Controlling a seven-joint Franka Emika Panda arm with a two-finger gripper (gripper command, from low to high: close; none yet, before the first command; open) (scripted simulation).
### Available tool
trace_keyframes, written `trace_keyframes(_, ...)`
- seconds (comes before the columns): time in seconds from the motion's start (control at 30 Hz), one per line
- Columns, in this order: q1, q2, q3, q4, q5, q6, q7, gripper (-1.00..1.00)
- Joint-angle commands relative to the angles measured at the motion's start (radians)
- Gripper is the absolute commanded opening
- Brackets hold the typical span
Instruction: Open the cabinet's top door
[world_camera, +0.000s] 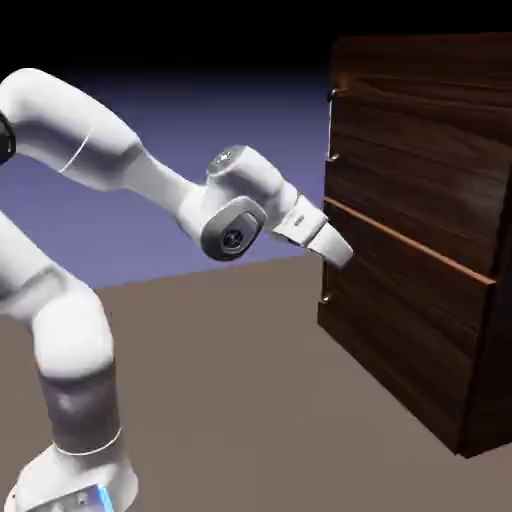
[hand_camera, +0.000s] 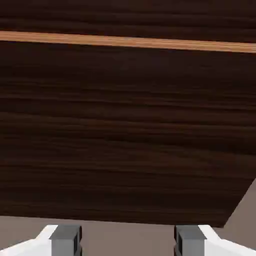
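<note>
Claw (world_camera: 338, 250): one, two-fingered; jaws stand apart with nothing between them.
Fingertips (hand_camera: 66, 239): two, small and grey, at the hand view's bottom edge, well apart, with bare wood and table surface showing in the gap.
Claw position: close to the cabinet's front near its left edge in the exterior view, at about the level of the seam between the two panels; whether it touches the wood cannot be told.
Arm (world_camera: 120, 160): one, white, rising from the exterior view's lower left and reaching right toward the cabinet.
Cabinet (world_camera: 420, 230): one, large, boxy, dark brown wood grain, standing on the table at the exterior view's right.
Door panels: two, stacked.
Top door (world_camera: 420, 130): one, the upper panel, lying flush with the cabinet front, closed.
Lower panel (world_camera: 400, 330): one, also closed; it fills most of the hand view.
Seam (hand_camera: 128, 42): one light orange-brown strip between the panels, running across the top of the hand view.
Handles: two seen, both silver and small. Top door handle (world_camera: 331, 125) sits at the panel's left edge, above the claw and apart from it. Lower handle (world_camera: 325, 280) sits just beneath the claw.
Table (world_camera: 250, 380): one, brownish surface.
Backdrop (world_camera: 200, 110): one, plain blue-violet.
</note>
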Motion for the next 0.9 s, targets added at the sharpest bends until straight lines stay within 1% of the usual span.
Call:
trace_keyframes(0.0,-0.026,-0.007,0.032,0.021,0.04,0.007,0.044,0.0)
trace_keyframes(0.87,-0.69,-0.193,0.857,0.57,1.08,0.183,1.174,0.0)
